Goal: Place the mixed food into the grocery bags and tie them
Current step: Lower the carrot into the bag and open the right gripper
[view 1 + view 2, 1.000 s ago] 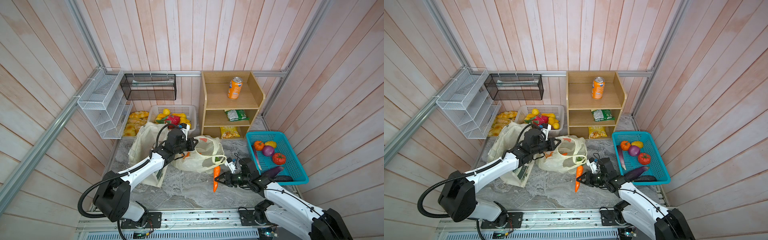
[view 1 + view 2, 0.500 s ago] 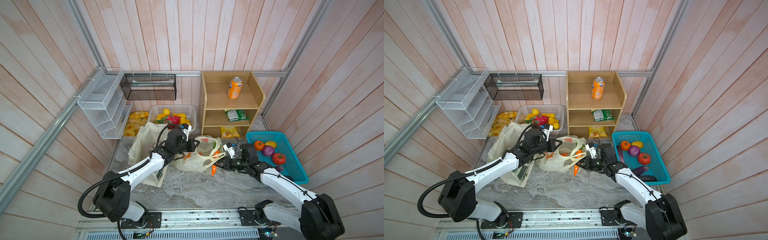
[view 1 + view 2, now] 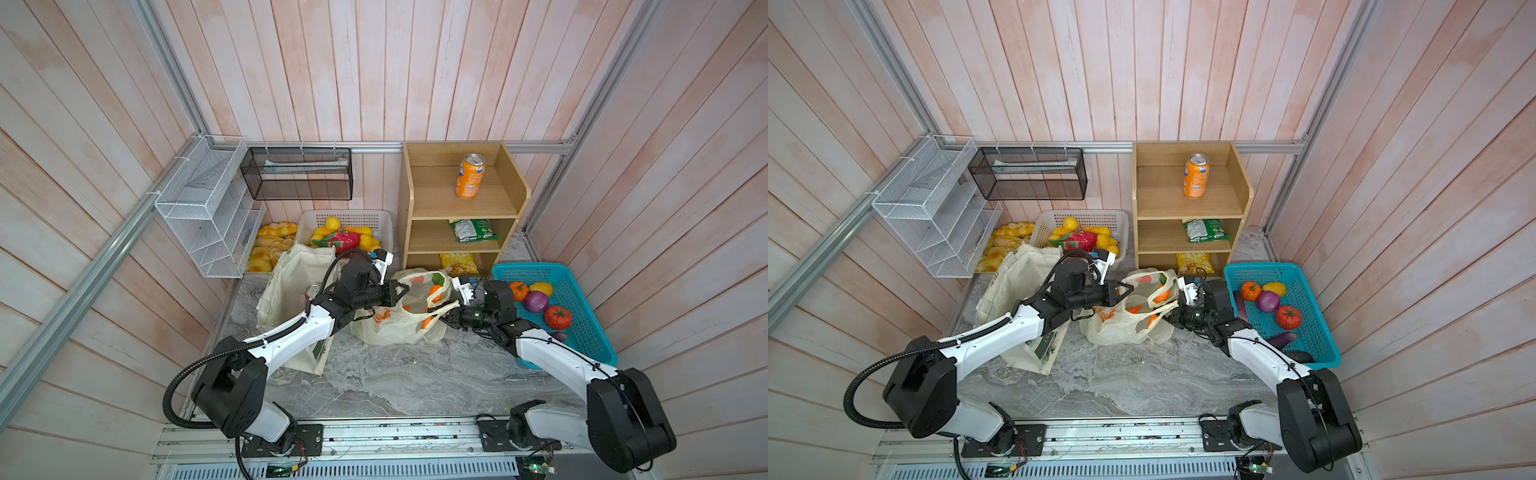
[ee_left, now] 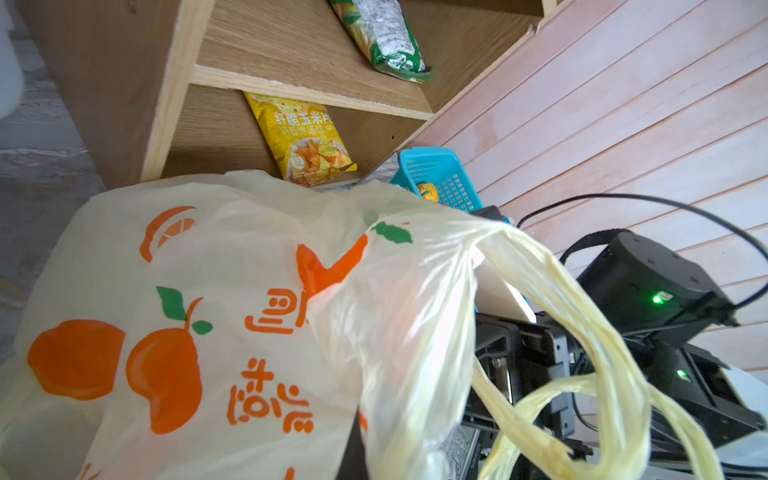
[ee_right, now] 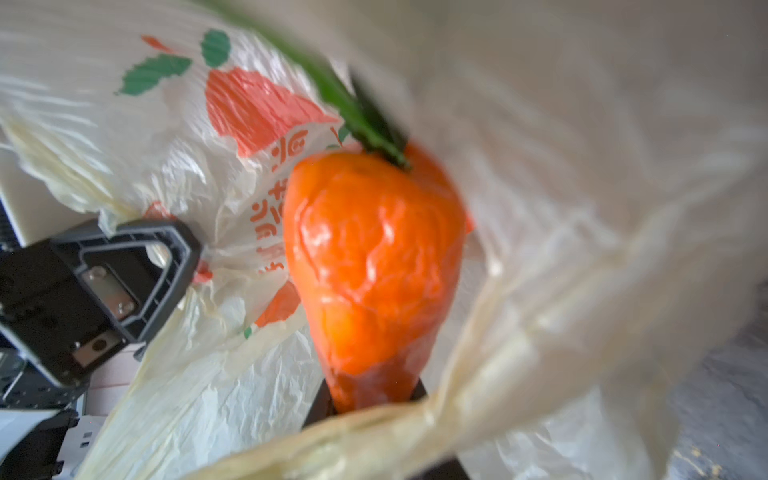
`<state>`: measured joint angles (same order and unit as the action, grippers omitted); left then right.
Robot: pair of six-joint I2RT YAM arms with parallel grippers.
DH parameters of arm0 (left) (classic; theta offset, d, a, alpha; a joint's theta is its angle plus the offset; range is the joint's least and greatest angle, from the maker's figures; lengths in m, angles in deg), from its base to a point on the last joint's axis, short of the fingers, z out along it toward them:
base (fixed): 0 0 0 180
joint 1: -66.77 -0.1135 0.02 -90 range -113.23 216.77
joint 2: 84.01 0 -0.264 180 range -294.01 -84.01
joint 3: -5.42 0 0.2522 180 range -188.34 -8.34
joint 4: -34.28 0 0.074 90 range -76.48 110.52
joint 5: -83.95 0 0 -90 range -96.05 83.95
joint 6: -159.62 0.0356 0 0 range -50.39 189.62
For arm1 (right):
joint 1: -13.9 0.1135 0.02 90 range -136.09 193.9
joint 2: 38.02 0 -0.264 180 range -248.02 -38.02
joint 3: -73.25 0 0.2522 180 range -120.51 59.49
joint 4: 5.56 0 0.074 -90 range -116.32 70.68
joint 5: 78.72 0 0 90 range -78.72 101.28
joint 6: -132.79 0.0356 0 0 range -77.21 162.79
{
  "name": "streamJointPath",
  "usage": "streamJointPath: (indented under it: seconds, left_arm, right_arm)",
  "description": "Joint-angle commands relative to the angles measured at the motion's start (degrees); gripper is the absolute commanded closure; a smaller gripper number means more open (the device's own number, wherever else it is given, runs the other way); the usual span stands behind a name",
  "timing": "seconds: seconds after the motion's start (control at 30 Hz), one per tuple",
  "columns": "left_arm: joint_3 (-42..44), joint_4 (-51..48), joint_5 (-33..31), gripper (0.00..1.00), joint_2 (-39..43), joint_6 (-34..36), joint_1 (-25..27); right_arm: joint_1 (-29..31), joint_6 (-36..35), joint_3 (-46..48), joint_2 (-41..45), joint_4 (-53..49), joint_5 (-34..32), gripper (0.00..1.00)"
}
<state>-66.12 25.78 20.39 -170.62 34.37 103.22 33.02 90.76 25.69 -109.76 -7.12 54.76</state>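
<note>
Entry: toy carrot point(image 5: 374, 257), orange with a green top; narrow end clamped in the right gripper point(image 5: 370, 395), set in the mouth of the plastic bag point(image 3: 390, 328); left gripper point(image 3: 397, 292) pinched shut on the bag's rim, spreading it; step, as judged: loading; next: release low, then withdraw clear of the handle loops; legible: yellow packet point(image 4: 305, 137), 纤脆玉米片; bag lettering stylised and unread.

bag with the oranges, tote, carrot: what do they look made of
Bag: thin plastic film, faintly glossy. It is translucent and finely crinkled, with the handles bunched into strands.
Tote: likely canvas or cotton, matte. It has soft folds yet stands on its own.
Carrot: probably moulded plastic or rubber, glossy. Bright highlights sit on the wrinkled orange skin, but the view is blurred, so this is unsure.
</note>
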Motion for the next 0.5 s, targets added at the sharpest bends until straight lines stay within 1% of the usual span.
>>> streamJointPath:
  seconds: [0.0, 0.07, 0.1, 0.17, 0.2, 0.27, 0.33, 0.47]
  left_arm:
    - [-2.3, 4.2, 2.1, 1.0, -1.7, -1.6, 1.7]
    - [-2.8, 5.4, 2.0, 1.0, -2.3, -2.7, 2.4]
    - [-2.9, 6.3, 2.1, 1.0, -2.7, -3.4, 2.5]
    - [-2.6, 7.7, 1.8, 1.0, -2.8, -4.7, 2.5]
    - [-2.6, 7.7, 1.1, 1.0, -2.7, -5.2, 2.4]
    - [-2.6, 7.3, -0.3, 1.0, -2.6, -6.0, 1.9]
    - [-2.0, 7.5, -1.5, 1.0, -2.3, -6.9, 1.0]
    - [-0.8, 8.8, -0.7, 1.0, -2.4, -8.0, -0.8]
  right_arm:
    - [1.1, 3.6, -0.6, -1.2, 6.5, -3.5, 0.83]
    - [2.4, 3.2, -1.5, -3.0, 6.3, -3.6, 0.78]
    - [3.1, 2.9, -2.0, -3.8, 5.9, -3.4, 0.71]
    - [4.0, 1.5, -3.0, -4.7, 4.2, -3.3, 0.49]
    - [4.2, 0.4, -3.5, -4.8, 2.2, -3.6, 0.4]
    - [4.2, -1.1, -3.7, -4.1, -0.4, -4.1, 0.28]
    - [4.1, -2.5, -3.6, -2.7, -2.8, -4.4, 0.22]
    - [4.2, -5.0, -3.7, -0.2, -7.8, -4.4, 0.21]
